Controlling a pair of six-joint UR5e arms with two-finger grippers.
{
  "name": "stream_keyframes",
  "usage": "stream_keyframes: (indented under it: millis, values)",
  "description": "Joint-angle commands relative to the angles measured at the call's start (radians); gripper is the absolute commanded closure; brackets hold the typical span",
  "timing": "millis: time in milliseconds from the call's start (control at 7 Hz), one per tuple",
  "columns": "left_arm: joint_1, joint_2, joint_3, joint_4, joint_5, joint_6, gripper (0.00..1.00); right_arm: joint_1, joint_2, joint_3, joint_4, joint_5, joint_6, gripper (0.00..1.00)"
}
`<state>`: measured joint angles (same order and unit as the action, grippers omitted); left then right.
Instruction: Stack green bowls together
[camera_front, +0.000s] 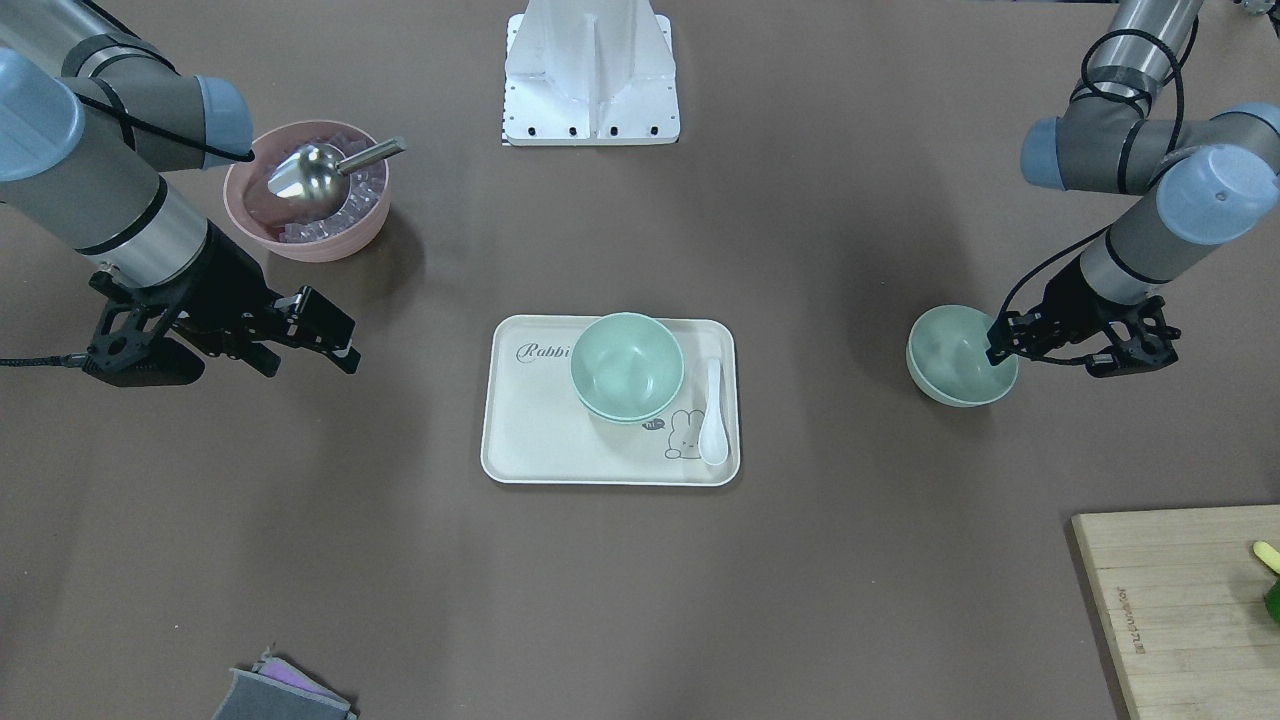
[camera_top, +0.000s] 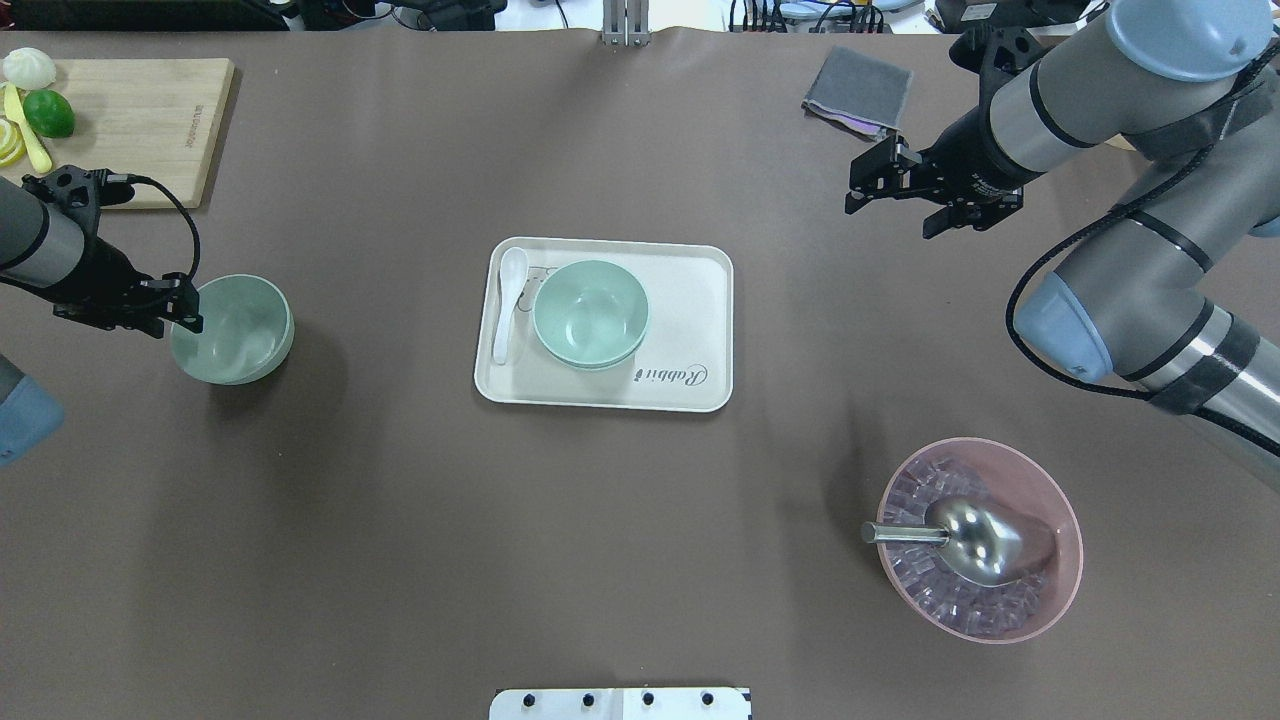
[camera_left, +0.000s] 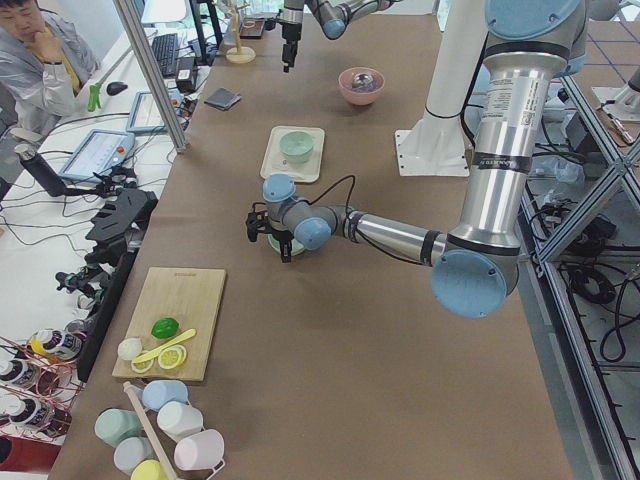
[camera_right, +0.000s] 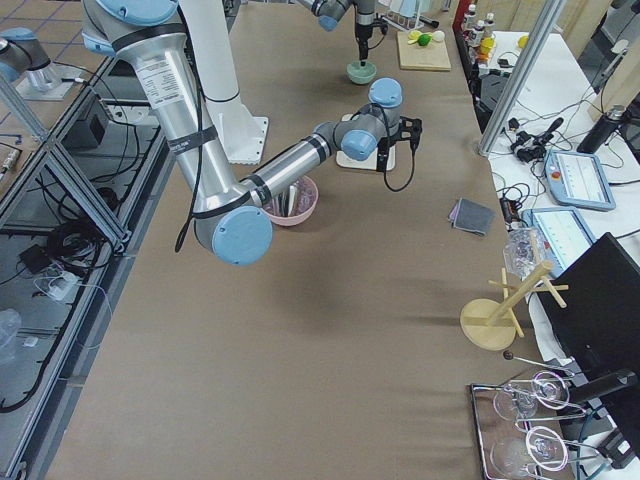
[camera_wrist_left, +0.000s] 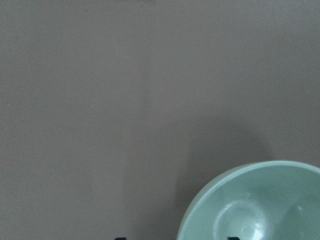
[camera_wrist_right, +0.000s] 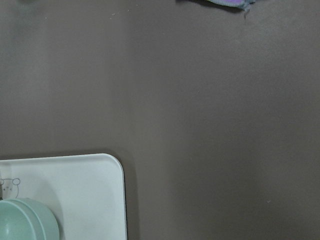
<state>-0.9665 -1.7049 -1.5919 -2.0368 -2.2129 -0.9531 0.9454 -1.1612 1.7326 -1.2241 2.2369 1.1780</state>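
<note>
Two green bowls (camera_front: 627, 365) sit nested on a cream tray (camera_front: 530, 440) at the table's middle; they also show in the overhead view (camera_top: 590, 312) and at the lower left of the right wrist view (camera_wrist_right: 25, 220). A third green bowl (camera_front: 955, 355) stands alone on the table (camera_top: 235, 335). My left gripper (camera_top: 185, 312) is at this bowl's rim. In the left wrist view one fingertip (camera_wrist_left: 120, 238) is outside the bowl (camera_wrist_left: 260, 205) and the other inside, with a gap between them. My right gripper (camera_top: 875, 185) hangs open and empty over bare table.
A white spoon (camera_top: 508, 310) lies on the tray (camera_top: 690, 300). A pink bowl (camera_top: 1075, 560) with ice cubes and a metal scoop (camera_top: 975, 540) stands near the right arm. There is also a cutting board (camera_top: 140, 120) with fruit, a grey cloth (camera_top: 858, 90) and the white robot base (camera_front: 590, 80).
</note>
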Motion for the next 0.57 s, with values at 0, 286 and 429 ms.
stream_keyframes:
  millis: [0,286,429]
  values:
    - [0.002,-0.001,0.000,0.000,-0.001,0.000,1.00,0.007,-0.009,-0.001,0.000,0.001,-0.008,0.00]
    - [0.002,-0.039,-0.006,0.004,-0.092,0.000,1.00,0.024,-0.011,-0.001,-0.002,0.004,-0.008,0.00]
    - [0.002,-0.089,-0.008,0.009,-0.144,-0.015,1.00,0.033,-0.015,-0.001,-0.002,0.012,-0.009,0.00]
